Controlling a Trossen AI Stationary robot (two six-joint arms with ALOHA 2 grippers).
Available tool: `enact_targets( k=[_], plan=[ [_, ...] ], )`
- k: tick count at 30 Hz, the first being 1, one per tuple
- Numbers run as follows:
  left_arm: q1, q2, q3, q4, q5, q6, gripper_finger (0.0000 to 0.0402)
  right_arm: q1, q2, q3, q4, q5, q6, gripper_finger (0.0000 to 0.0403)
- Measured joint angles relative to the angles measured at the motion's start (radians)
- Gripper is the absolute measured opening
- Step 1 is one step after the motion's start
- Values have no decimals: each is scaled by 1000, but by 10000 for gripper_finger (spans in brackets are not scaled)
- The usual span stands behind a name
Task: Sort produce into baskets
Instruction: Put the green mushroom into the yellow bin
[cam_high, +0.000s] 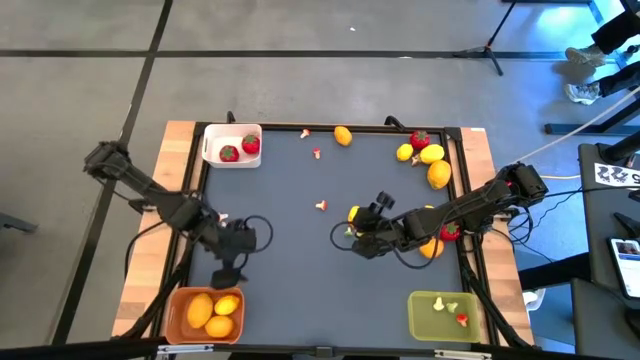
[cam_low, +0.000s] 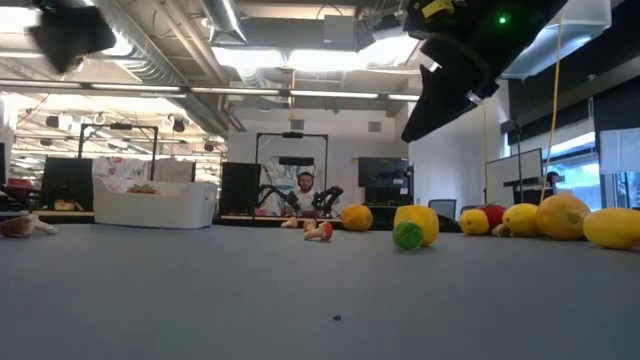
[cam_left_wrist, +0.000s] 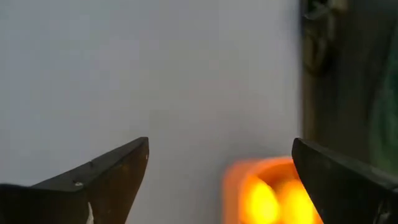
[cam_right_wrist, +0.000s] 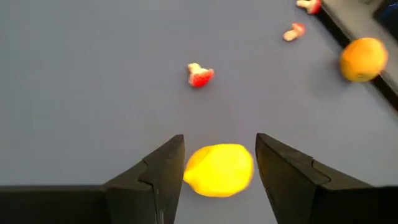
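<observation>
Roughly halfway, going by what sits in the bins.

Done: white basket (cam_high: 214, 133) at 11 o'clock holds two strawberries (cam_high: 240, 148). Orange basket (cam_high: 173, 310) at 7 o'clock holds three yellow/orange fruits (cam_high: 212, 310). Green basket (cam_high: 417, 318) at 5 o'clock holds a few small pale and red bits (cam_high: 452, 310).

Left: cluster at 1–2 o'clock by the worktop (cam_high: 290, 250) edge, namely one strawberry (cam_high: 420, 140), two lemons and a larger orange fruit. One orange citrus (cam_high: 343, 135) at 12 o'clock. Small red/pale bits (cam_high: 320, 205) scattered from 12 o'clock to centre. More fruit under the right arm at 3–4 o'clock, including a strawberry (cam_high: 450, 232) and an orange piece (cam_high: 431, 249), partly hidden.

Left pincer (cam_high: 229, 273) hangs just above the orange basket, at 7 o'clock, fingers spread wide, nothing between them. My read: it has just dropped off there.

Right pincer (cam_right_wrist: 219, 163) is near centre, fingers part-open and well above a lemon (cam_right_wrist: 217, 169). The lemon lies on the table in the right wrist view, so not clamped yet. That lemon is likely next for the orange basket.
</observation>
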Motion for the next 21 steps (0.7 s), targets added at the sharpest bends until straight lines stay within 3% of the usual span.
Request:
enact_targets(
  k=[5, 9, 21],
  plan=[
    [69, -7, 0, 0, -137, 196, 392, 0, 0, 0, 8, -121, -66, 198],
    [105, -7, 0, 0, -185, 285, 392, 0, 1, 0, 10, -240, -148, 198],
    [153, -6, 0, 151, -381, 451, 392, -8, 109, 0, 112, -264, -288, 198]
  ],
)
